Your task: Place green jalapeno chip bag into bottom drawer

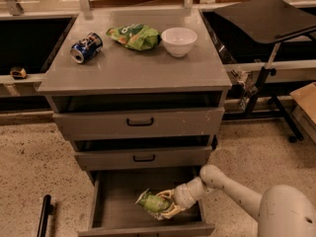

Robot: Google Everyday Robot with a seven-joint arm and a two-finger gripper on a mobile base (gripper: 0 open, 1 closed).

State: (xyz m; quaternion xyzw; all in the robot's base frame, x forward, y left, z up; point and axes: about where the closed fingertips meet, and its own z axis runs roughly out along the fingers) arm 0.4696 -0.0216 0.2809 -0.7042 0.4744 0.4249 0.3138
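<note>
light: warm, dim, from overhead | counter: soft sheen, best-lit surface | white bowl: brightest spot, not blown out | bottom drawer: interior shaded by the drawers above | pincer: in that shade inside the drawer, clasping green jalapeno chip bag, colours muted | side recesses: near black

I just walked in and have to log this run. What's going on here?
The robot's arm reaches down into the open bottom drawer. Its gripper is starting to open around the green jalapeno chip bag, holding it low inside the drawer, towards the front. The bag has not yet been released, and I cannot tell whether it touches the drawer floor. A soda can, a brighter green bag and a white bowl sit on the cabinet top.
</note>
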